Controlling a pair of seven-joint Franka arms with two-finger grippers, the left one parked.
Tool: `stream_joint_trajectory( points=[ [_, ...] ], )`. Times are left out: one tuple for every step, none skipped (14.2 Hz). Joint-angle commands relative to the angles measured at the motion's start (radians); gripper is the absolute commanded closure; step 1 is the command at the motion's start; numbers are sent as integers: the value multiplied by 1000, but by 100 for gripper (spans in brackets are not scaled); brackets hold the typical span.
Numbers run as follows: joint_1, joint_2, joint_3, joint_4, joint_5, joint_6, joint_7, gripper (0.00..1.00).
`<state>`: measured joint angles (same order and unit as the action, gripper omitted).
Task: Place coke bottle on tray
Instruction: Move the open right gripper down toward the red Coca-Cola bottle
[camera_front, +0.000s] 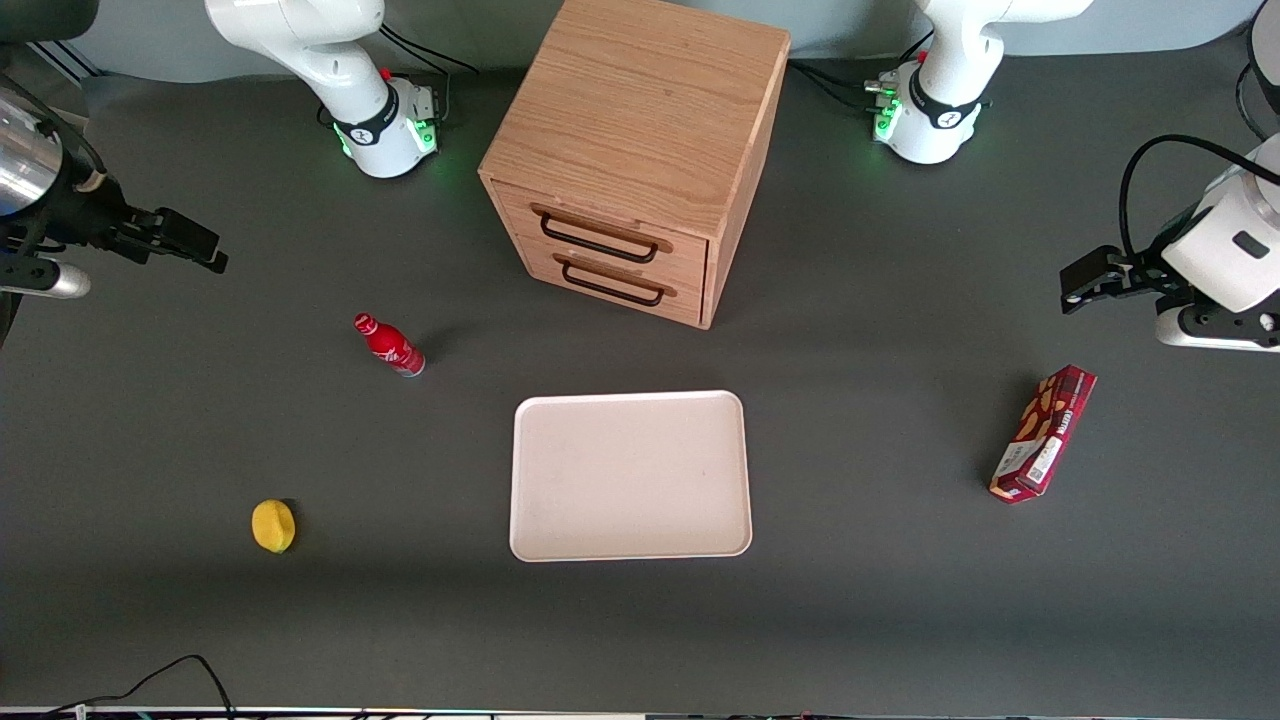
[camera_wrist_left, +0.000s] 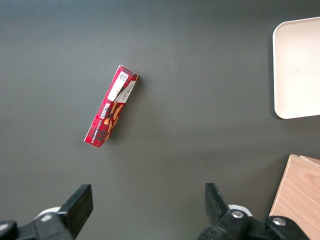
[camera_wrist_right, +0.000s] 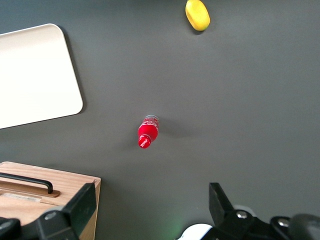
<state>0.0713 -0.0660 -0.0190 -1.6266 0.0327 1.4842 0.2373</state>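
Note:
The coke bottle (camera_front: 389, 346) is a small slim red bottle with a red cap, standing on the dark table between the tray and the working arm's end; it also shows in the right wrist view (camera_wrist_right: 148, 131). The cream-white tray (camera_front: 630, 475) lies flat near the table's middle, nearer the front camera than the cabinet, with nothing on it (camera_wrist_right: 35, 75). My gripper (camera_front: 195, 248) hangs high over the working arm's end of the table, well apart from the bottle. It is open (camera_wrist_right: 150, 205), with only bare table between its fingers.
A wooden two-drawer cabinet (camera_front: 630, 150) stands farther from the front camera than the tray, both drawers shut. A yellow lemon (camera_front: 273, 525) lies nearer the camera than the bottle. A dark red snack box (camera_front: 1042, 432) lies toward the parked arm's end.

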Motion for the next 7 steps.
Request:
stream_joint_trajectory(
  points=[
    [7,54,-3,70,7,-48,11,0],
    [7,52,-1,65,7,-54,13,0],
    [7,57,1,45,16,-61,11,0],
    [10,54,10,0,18,-44,11,0],
    [11,46,37,-91,19,31,16,0],
    [10,40,60,-170,19,95,17,0],
    [11,28,65,-255,21,179,26,0]
  ],
)
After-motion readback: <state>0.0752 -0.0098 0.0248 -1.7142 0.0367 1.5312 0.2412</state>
